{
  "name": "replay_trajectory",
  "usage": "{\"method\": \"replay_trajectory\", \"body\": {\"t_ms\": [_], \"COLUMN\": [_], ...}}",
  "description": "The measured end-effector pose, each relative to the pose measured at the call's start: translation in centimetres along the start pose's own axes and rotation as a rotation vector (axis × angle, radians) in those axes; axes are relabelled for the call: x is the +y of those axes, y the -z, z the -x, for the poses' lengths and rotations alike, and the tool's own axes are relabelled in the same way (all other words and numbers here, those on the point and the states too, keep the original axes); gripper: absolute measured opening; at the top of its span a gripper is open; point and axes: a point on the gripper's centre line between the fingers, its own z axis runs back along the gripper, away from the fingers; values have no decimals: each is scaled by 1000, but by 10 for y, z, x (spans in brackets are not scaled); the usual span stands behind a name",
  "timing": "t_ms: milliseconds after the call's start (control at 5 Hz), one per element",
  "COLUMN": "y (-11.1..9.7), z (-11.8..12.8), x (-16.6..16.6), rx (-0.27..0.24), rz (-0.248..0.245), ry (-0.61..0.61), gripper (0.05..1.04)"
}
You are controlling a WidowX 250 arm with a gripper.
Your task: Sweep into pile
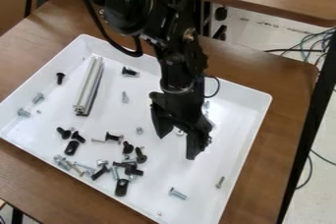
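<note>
We have the black two-finger gripper (176,147) hanging over the right half of the white rectangular tray (253,137), its fingers spread wide. The loose cluster of black and silver metal bolts (128,164) lies in the tray's lower left part. We also see a silver hex bolt (177,193) near the front wall, a small grey screw (220,182) near the right wall, and a silver grooved metal bar (89,85) farther back at left.

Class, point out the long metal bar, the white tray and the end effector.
Long metal bar (89,85), camera view: middle of its length.
White tray (203,179), camera view: bare floor.
End effector (175,147), camera view: midway between fingertips.
</note>
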Motion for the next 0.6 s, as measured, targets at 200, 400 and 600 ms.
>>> {"method": "replay_trajectory", "body": {"t_ms": [200,400,600], "y": [9,6,-22], "z": [5,14,8], "x": [0,3,4], "rx": [31,98,38], "rz": [2,-18,-26], "ry": [-1,-107,-170], "gripper": [999,999,999]}}
